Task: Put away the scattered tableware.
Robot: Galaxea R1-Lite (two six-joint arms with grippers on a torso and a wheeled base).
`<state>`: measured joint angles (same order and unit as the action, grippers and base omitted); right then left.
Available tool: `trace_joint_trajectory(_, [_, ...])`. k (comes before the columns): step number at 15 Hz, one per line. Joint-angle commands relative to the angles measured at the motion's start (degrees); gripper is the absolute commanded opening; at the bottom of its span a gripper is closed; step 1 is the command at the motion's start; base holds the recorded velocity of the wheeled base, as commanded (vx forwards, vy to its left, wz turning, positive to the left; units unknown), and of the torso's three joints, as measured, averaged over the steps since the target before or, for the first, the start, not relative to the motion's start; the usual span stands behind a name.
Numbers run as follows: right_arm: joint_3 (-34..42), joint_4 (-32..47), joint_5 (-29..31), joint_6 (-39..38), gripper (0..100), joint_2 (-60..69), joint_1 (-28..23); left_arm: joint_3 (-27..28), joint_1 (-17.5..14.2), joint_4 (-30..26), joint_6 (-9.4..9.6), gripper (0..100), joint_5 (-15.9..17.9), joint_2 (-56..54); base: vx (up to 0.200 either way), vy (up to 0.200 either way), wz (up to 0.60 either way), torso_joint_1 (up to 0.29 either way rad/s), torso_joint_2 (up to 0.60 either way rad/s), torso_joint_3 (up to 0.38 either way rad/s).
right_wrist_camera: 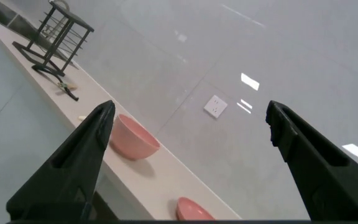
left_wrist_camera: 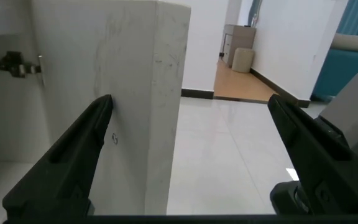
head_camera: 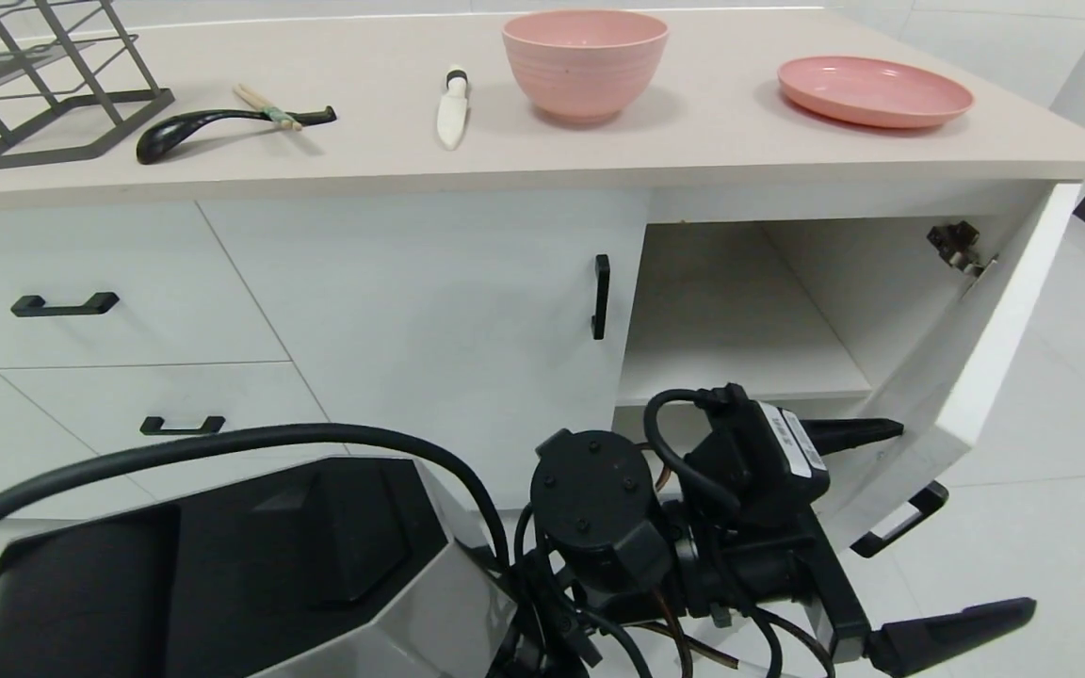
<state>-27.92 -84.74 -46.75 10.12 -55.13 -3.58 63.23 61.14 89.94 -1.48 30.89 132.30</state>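
Observation:
On the countertop lie a black spoon, a pair of chopsticks and a white knife. A pink bowl and a pink plate stand farther right. My left gripper is low, down by the swung-out cabinet door; it is open, its fingers straddling the door's edge, one against the door's inner face. My right gripper is open and empty, facing the wall above the counter, with the bowl and plate far beyond it.
A dark wire rack stands at the counter's left end. Below are drawers with black handles and a closed door with a vertical handle. The open cupboard has a bare white shelf. White floor stretches off to the right.

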Motion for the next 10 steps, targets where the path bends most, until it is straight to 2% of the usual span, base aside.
trace_joint_trajectory(1, [-2.2,0.0,0.0,0.1,100,0.5,0.1,1.8,1.4,0.1,-0.28,100,-0.2,1.6,0.0,0.0,0.0,0.0,0.0,0.0])
trace_joint_trajectory(2, [-3.2,0.0,0.0,0.1,100,0.5,0.1,2.9,2.0,0.1,-1.07,100,-0.4,2.6,0.0,0.0,0.0,0.0,0.0,0.0])
trace_joint_trajectory(5, [-4.1,0.0,0.0,0.3,100,0.5,0.0,7.6,4.8,0.1,-1.25,100,-0.2,6.2,0.0,0.0,0.0,0.0,0.0,0.0])
trace_joint_trajectory(8, [-4.3,-0.1,0.0,0.3,100,0.5,0.0,15.8,8.3,-5.1,-1.25,100,0.0,10.1,0.0,0.0,0.0,0.0,0.0,0.0])
trace_joint_trajectory(9, [-5.1,-0.1,0.0,0.3,100,0.6,0.0,24.0,11.1,-8.6,-1.25,100,0.0,13.1,0.0,0.0,0.0,0.0,0.0,0.0])
trace_joint_trajectory(10, [-6.2,-0.1,0.0,0.3,100,0.6,0.0,29.4,13.0,-11.3,-1.25,100,0.0,15.4,0.0,0.0,0.0,0.0,0.0,0.0])
